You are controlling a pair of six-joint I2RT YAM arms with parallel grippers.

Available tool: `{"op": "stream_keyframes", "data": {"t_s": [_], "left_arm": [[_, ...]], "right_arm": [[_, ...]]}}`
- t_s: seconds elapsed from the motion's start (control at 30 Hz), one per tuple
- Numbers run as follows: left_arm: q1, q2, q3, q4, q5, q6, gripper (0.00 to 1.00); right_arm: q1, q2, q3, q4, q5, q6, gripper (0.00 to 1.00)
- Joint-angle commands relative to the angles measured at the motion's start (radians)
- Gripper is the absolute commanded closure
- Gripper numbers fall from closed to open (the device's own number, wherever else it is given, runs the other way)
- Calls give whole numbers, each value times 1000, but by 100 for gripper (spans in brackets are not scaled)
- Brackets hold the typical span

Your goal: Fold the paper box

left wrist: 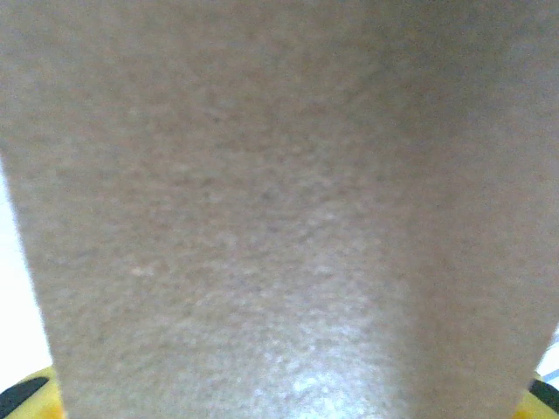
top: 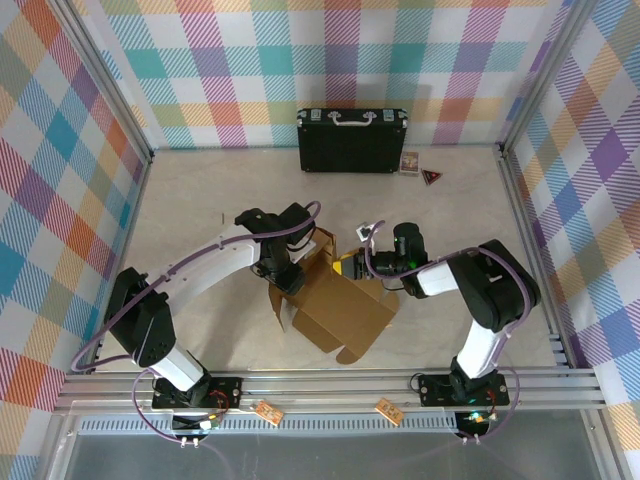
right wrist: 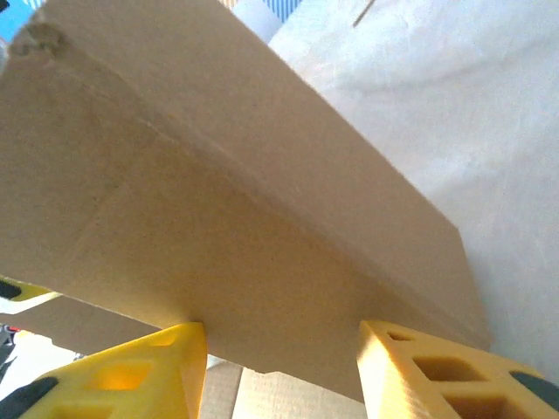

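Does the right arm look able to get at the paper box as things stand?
Probably yes. The right gripper is open right at the paper box, with the edge of a cardboard panel between its jaws and nothing else in the way.

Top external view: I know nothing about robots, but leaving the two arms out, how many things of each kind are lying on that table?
Brown cardboard box, partly folded: 1
Black hard case with silver handle: 1
Small printed card: 1
Small dark triangle: 1
Total: 4
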Motion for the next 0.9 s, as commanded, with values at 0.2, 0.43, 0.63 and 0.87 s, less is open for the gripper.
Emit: {"op": "stream_keyframes", "data": {"t_s": [0.2,0.43,0.63,0.87], "left_arm": [[9,8,11,-3,12,-5,56],[9,25,15,0,13,-6,56],[10,52,19,0,15,-6,56],[9,69,26,2,16,-6,56]], "right_arm": [[13,90,90,137,33,-70,53],[28,70,126,14,137,-212,52],[42,72,150,-34,205,-299,49],[51,111,215,-100,167,-371,47]]}}
